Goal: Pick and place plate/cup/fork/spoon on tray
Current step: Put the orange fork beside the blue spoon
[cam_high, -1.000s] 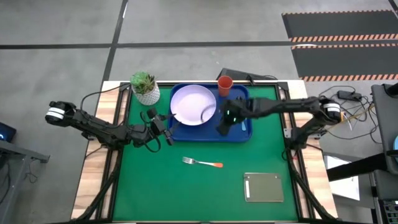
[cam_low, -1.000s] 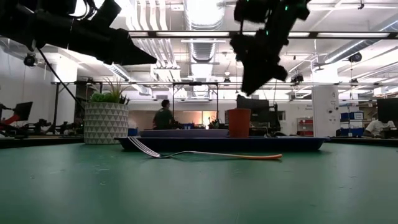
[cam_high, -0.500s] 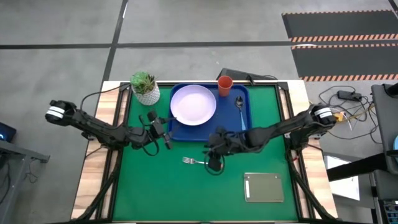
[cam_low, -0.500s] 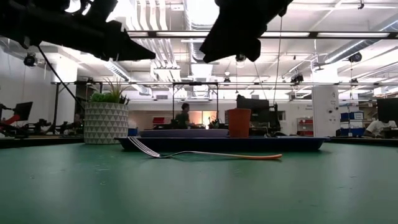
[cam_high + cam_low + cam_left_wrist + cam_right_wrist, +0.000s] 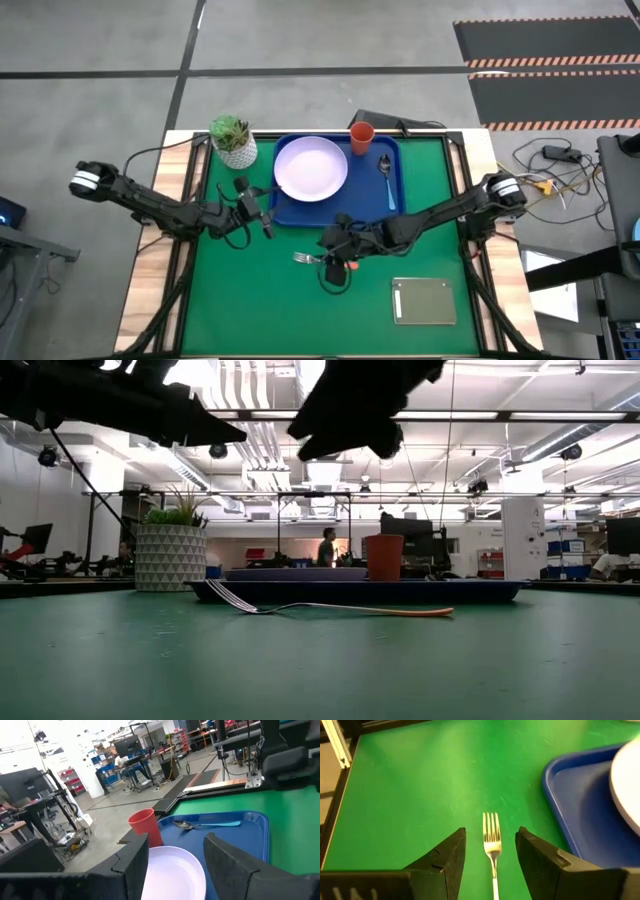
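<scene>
**Right gripper over the fork, tray partly loaded**

I have the right gripper (image 5: 335,257) hanging above the green table mat (image 5: 250,310), directly over the fork (image 5: 325,261). My right wrist view shows its two dark fingers (image 5: 447,857) spread apart with the fork's tines (image 5: 491,832) lying between them on the mat; the fingers hold nothing. From the low view, the fork (image 5: 340,607) lies flat on the mat with its orange handle pointing away from the tines, in front of the blue tray (image 5: 360,591).

On the tray (image 5: 394,212) I see the lavender plate (image 5: 311,168) sitting in its left half, the orange-red cup (image 5: 362,136) upright at the far edge, and the spoon (image 5: 386,180) lying in the right half, clear of the plate.

My left gripper (image 5: 257,203) waits just off the tray's left side, above the mat, fingers apart and empty. A potted plant (image 5: 232,140) stands near the tray's far left corner, and a grey slab (image 5: 425,301) lies on the mat to the near right.
</scene>
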You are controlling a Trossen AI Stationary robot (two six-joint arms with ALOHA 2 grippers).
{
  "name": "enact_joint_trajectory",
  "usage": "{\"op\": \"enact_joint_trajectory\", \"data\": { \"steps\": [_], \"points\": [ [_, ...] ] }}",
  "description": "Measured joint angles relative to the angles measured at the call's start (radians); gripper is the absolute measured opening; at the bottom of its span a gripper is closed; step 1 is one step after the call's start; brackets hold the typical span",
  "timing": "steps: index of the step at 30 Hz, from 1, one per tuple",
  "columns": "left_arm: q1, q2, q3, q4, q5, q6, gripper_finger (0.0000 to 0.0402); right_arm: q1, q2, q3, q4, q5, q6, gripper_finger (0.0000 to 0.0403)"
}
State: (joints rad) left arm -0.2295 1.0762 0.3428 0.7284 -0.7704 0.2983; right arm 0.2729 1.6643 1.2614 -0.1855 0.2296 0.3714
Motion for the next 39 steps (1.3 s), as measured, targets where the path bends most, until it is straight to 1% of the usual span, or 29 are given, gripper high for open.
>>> {"op": "enact_joint_trajectory", "data": {
  "steps": [3, 6, 10, 17, 25, 31, 35, 39],
  "points": [
    [0.0, -0.012, -0.001, -0.005, 0.0, 0.001, 0.0169, 0.008, 0.046, 0.059, -0.04, -0.002, -0.029, 0.0158],
    [0.0, -0.023, -0.002, -0.005, 0.0, 0.005, 0.0169, 0.013, 0.089, 0.114, -0.152, -0.001, -0.027, 0.0155],
    [0.0, -0.026, -0.002, -0.004, 0.0, 0.006, 0.0169, 0.023, 0.147, 0.141, -0.249, -0.001, -0.015, 0.0149],
    [0.0, -0.024, -0.002, -0.004, -0.001, 0.006, 0.0169, 0.026, 0.236, 0.137, -0.247, -0.001, 0.011, 0.0137],
    [0.0, -0.024, 0.001, -0.003, -0.001, 0.006, 0.0169, 0.023, 0.326, 0.136, -0.207, 0.0, 0.011, 0.0135],
    [0.0, -0.019, 0.001, -0.004, -0.001, 0.006, 0.0169, 0.021, 0.349, 0.134, -0.175, 0.009, 0.014, 0.0134],
    [0.0, -0.019, 0.0, -0.003, -0.001, 0.006, 0.0169, 0.021, 0.347, 0.134, -0.173, 0.01, 0.022, 0.0117],
    [0.0, -0.017, 0.0, -0.003, -0.001, 0.006, 0.0169, 0.021, 0.347, 0.134, -0.172, 0.01, 0.023, 0.0083]
  ]
}}
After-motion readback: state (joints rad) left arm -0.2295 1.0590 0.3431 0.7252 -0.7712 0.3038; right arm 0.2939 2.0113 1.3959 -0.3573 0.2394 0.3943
